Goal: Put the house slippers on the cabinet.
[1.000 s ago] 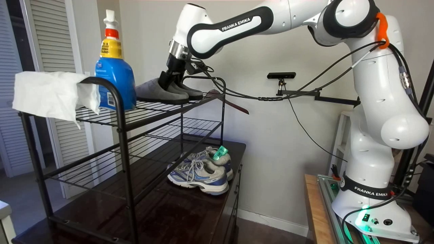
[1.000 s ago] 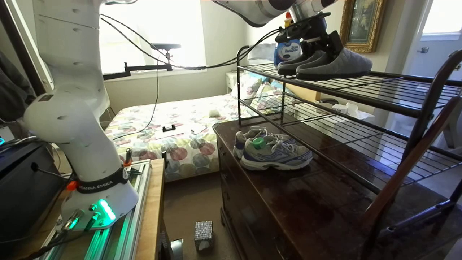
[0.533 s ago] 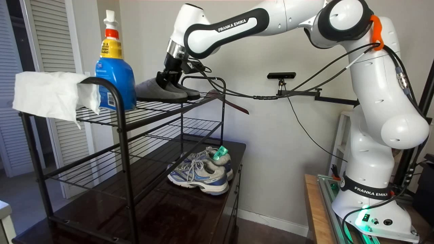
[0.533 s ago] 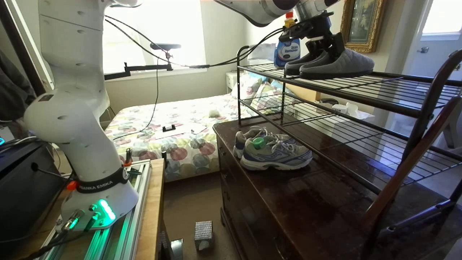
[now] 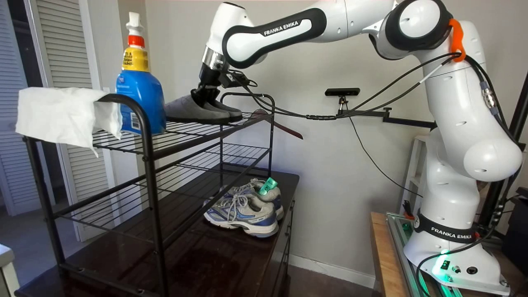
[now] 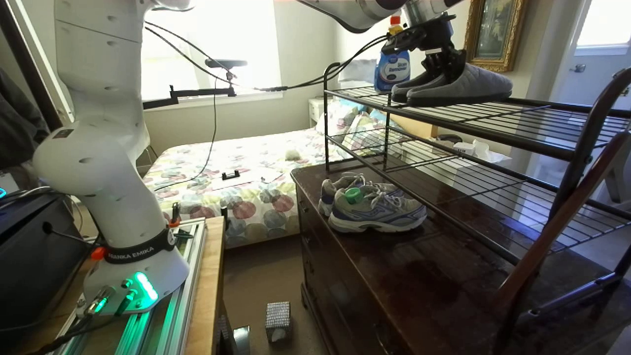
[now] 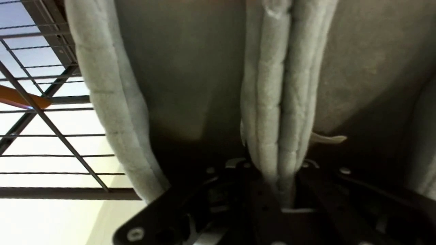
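Two slippers [image 6: 458, 89] had adjoining walls pinched in near-closed jaws; grasping stage, likely.
Next called for lifting, then lowering onto cabinet [image 6: 409, 276] below jaws.

Rounded white arm [image 5: 478, 99], FRANKA EMIKA lettering [image 5: 281, 28], black cables [image 5: 321, 117], black gripper [image 6: 445, 69].

In an exterior view the arm [image 5: 350, 22] is held high above its base [image 5: 458, 258] and stretched well out, sloped down toward the wrist [image 5: 231, 24]. The gripper [image 5: 205, 99] is pointed downward, leaned slightly away from the base; in the wrist view its fingers [image 7: 260, 200] are seen pinched close together in a grip
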Controlling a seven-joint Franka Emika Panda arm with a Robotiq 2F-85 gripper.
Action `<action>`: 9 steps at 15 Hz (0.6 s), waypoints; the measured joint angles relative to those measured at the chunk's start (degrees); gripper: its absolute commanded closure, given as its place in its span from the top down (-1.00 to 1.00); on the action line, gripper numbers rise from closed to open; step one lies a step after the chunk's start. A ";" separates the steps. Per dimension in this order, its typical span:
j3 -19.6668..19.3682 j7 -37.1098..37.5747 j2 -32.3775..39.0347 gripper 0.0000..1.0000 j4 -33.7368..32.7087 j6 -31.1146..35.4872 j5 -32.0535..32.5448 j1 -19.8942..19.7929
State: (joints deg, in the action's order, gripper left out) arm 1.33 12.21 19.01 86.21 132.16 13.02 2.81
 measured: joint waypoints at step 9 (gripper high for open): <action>-0.36 -7.09 -6.92 -0.95 0.76 -9.61 -3.42 -1.69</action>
State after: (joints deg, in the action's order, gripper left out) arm 0.97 5.11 12.09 86.97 122.54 9.60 1.12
